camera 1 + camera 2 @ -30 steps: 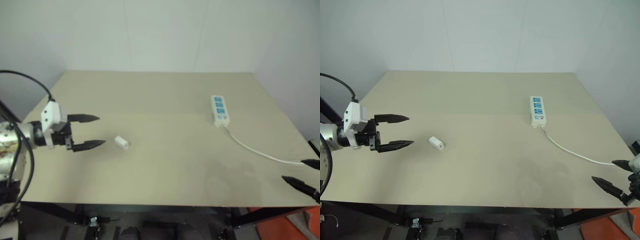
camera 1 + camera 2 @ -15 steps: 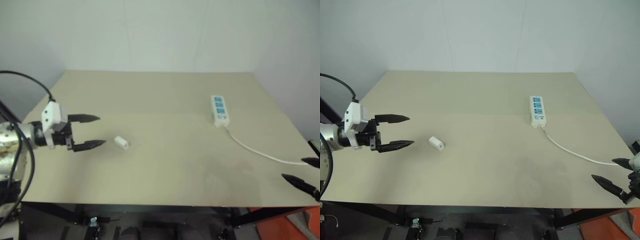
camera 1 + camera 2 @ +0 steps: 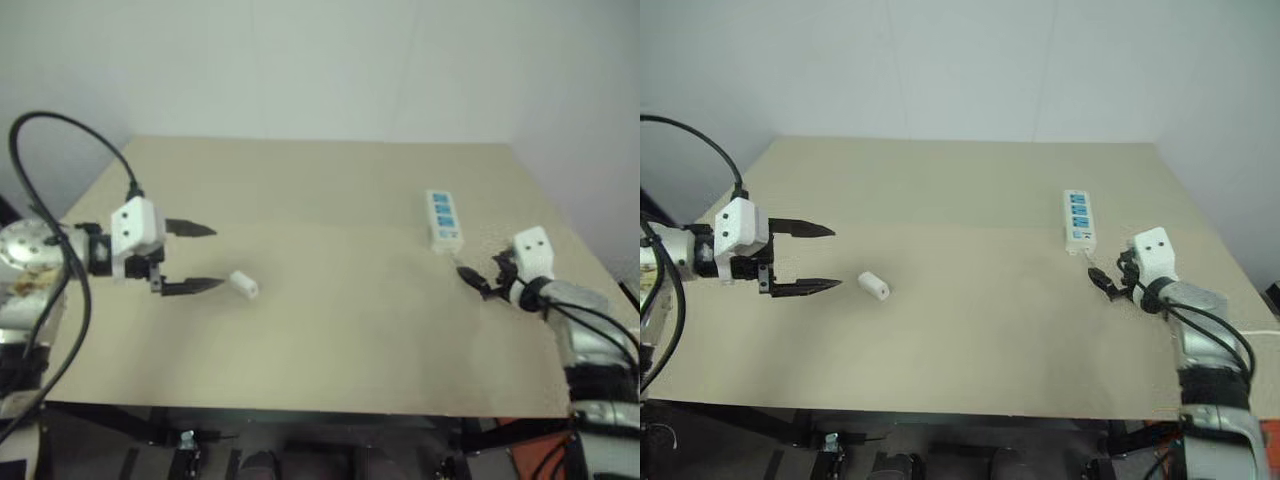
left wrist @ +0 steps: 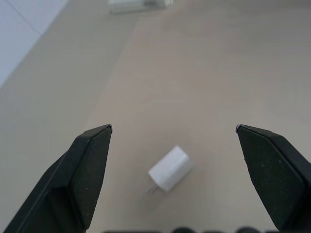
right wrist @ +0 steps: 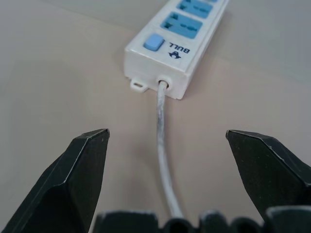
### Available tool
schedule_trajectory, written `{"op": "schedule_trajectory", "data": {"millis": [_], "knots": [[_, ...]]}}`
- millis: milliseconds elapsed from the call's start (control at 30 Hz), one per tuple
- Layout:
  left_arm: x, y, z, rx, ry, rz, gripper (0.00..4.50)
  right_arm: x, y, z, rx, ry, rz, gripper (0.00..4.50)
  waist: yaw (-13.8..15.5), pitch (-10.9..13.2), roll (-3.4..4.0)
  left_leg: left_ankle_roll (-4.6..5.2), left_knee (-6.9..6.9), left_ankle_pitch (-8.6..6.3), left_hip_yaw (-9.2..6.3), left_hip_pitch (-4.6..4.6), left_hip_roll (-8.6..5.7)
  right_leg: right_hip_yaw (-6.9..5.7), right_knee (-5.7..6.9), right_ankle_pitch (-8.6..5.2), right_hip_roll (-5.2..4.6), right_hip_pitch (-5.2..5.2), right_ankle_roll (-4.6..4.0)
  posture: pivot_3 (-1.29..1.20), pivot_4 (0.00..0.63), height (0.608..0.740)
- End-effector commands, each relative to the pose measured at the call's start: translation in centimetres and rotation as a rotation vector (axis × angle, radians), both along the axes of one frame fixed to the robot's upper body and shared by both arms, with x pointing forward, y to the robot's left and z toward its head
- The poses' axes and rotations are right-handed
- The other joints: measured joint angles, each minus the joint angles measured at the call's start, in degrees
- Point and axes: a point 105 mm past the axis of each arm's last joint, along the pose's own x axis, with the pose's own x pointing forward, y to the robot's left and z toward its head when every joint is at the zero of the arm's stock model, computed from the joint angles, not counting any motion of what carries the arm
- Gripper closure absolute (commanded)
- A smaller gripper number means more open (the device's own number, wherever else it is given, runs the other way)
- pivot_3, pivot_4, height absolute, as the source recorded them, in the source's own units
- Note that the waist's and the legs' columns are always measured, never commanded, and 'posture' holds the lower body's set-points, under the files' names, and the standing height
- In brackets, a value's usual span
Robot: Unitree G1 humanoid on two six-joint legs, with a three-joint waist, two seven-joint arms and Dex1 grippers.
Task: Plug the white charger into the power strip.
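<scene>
Left eye view puts the left gripper (image 3: pixel 196 257) spread wide just beside the white charger (image 3: pixel 243 285), lying loose on the table (image 3: pixel 330 190). Farther right, the power strip (image 3: pixel 444 218) sits unplugged; the right gripper (image 3: pixel 1102 281) gapes empty over its cord (image 5: pixel 163 145). Nothing done yet.

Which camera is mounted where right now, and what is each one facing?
Head stereo views: look down over the table; both arms show, left gripper, right gripper.
Left wrist view: along its open fingers at the white charger.
Right wrist view: along its open fingers at the power strip and cord.
Shared: head views also show charger and strip.
</scene>
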Motion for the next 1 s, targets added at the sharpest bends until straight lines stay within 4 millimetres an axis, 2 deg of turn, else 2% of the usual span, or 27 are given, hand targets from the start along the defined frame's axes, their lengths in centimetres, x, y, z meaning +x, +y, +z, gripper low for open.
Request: {"op": "schedule_trajectory", "data": {"millis": [33, 167, 267, 333, 567, 700, 733, 833, 900, 1000], "knots": [[-0.2, -0.3, 1.2, 0.068, -0.047, -0.017, 0.03, 0.9, 0.0, 0.4, -0.01, -0.026, 0.007, 0.0, 0.09, 0.0, 0.0, 0.03, -0.01, -0.02, 0.02, -0.12, -0.02, 0.0, 0.0, 0.0, -0.04, -0.13, 0.0, 0.0, 0.15, 0.74], [0.1, -0.8, 0.5, 0.113, -0.052, -0.034, 0.03, 2.7, 1.2, -1.1, 0.02, 0.043, -0.002, 0.0, -0.43, 0.0, 0.0, 0.06, 0.01, -0.04, 0.02, -0.3, -0.01, -0.02, 0.02, 0.01, -0.03, -0.29, -0.02, 0.0, 0.15, 0.74], [0.2, -0.9, 0.5, 0.121, -0.051, -0.039, 0.03, 3.1, 1.7, -1.0, 0.095, 0.069, 0.013, 0.0, -0.87, 0.0, 0.0, 0.06, 0.03, -0.03, 0.01, -0.19, 0.02, 0.01, 0.11, 0.07, 0.03, -0.24, -0.06, 0.0, 0.15, 0.74], [0.2, -0.8, 0.5, 0.124, -0.053, -0.039, 0.0, 3.4, 2.2, -0.6, 0.118, 0.069, 0.04, 0.59, -1.12, 0.0, 0.0, 0.06, 0.03, -0.02, -0.03, -0.06, 0.05, 0.0, 0.15, 0.07, 0.09, -0.17, -0.07, 0.0, 0.15, 0.74], [0.0, -0.8, -0.4, 0.134, -0.022, -0.041, 0.0, 3.5, 3.1, -0.4, 0.069, 0.057, 0.085, 3.15, -1.9, 0.0, 0.0, 0.06, 0.04, -0.02, -0.04, -0.03, 0.05, 0.02, 0.16, 0.07, 0.09, -0.13, -0.07, 0.0, 0.15, 0.74], [0.3, -1.4, 0.1, 0.1, -0.041, -0.059, 0.0, 3.4, 3.4, 0.1, 0.046, 0.011, 0.111, 4.49, -1.91, 0.0, 0.01, 0.06, 0.03, -0.02, -0.05, -0.03, 0.05, 0.01, 0.17, 0.07, 0.1, -0.15, -0.07, 0.0, 0.15, 0.74], [0.4, -1.5, 0.2, 0.1, -0.05, -0.065, 0.0, 3.2, 3.8, 0.7, 0.029, -0.019, 0.137, 4.49, -1.91, 0.0, 0.0, 0.06, 0.03, -0.02, -0.05, -0.03, 0.06, 0.0, 0.18, 0.07, 0.11, -0.15, -0.07, 0.0, 0.15, 0.74], [0.8, -1.3, 0.3, 0.112, -0.062, -0.064, 0.0, 1.8, 5.3, 2.6, -0.003, -0.097, 0.227, 4.49, -1.84, 0.0, 0.01, 0.06, 0.03, -0.02, -0.06, -0.11, 0.05, 0.0, 0.21, 0.07, 0.11, -0.21, -0.06, 0.0, 0.15, 0.74], [1.0, -1.4, 0.4, 0.113, -0.065, -0.073, 0.0, -0.7, 6.4, 3.0, -0.059, -0.108, 0.292, 4.49, -1.73, 0.0, 0.06, 0.06, 0.05, -0.02, -0.09, -0.2, 0.05, -0.02, 0.25, 0.06, 0.11, -0.29, -0.06, 0.0, 0.15, 0.74], [1.1, -1.7, 0.7, 0.098, -0.073, -0.095, 0.0, -4.9, 7.7, 2.4, -0.077, -0.079, 0.369, 4.49, -1.15, 0.0, 0.07, 0.06, 0.05, -0.03, -0.13, -0.28, 0.05, -0.05, 0.26, 0.03, 0.11, -0.33, -0.01, 0.0, 0.15, 0.74]]}}
